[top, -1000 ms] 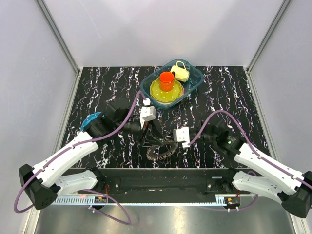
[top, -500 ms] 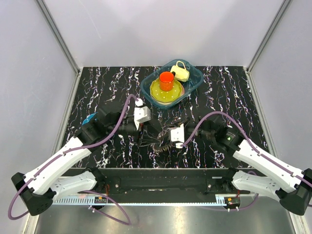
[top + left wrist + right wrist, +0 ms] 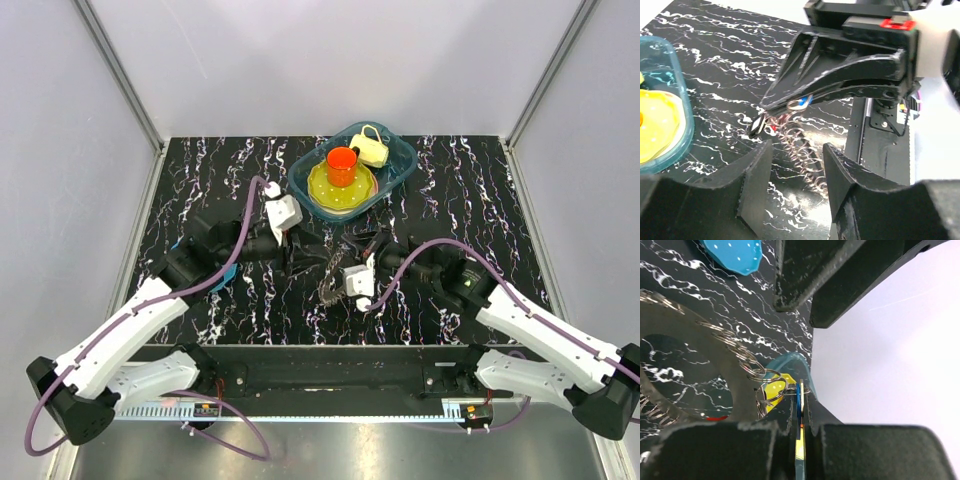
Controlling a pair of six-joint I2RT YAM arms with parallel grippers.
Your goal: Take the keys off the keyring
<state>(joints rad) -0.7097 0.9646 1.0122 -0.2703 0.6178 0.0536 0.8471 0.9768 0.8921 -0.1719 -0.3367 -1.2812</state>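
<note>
My right gripper [image 3: 801,396] is shut on a flat blue key head [image 3: 799,402]. From it hangs the keyring [image 3: 801,150], a string of thin metal rings and small keys. In the top view the bunch [image 3: 328,288] hangs just above the table in front of centre, below my right gripper [image 3: 333,268]. My left gripper [image 3: 797,148] is open and empty. Its fingers [image 3: 756,175] stand either side of the hanging rings without touching them, and it faces the right gripper [image 3: 767,107] closely. In the top view the left gripper [image 3: 300,252] is just left of the bunch.
A clear blue tray [image 3: 402,165] at the back centre holds a yellow plate [image 3: 332,192], an orange cup [image 3: 341,165] and a small yellow cup [image 3: 372,150]. A blue round disc [image 3: 732,252] lies on the table to the left. The marble table's near edge lies a little in front of the bunch.
My right gripper has turned the bunch it already held above the table and carried it left and farther back. My left gripper has drawn back to the left, still facing it.
</note>
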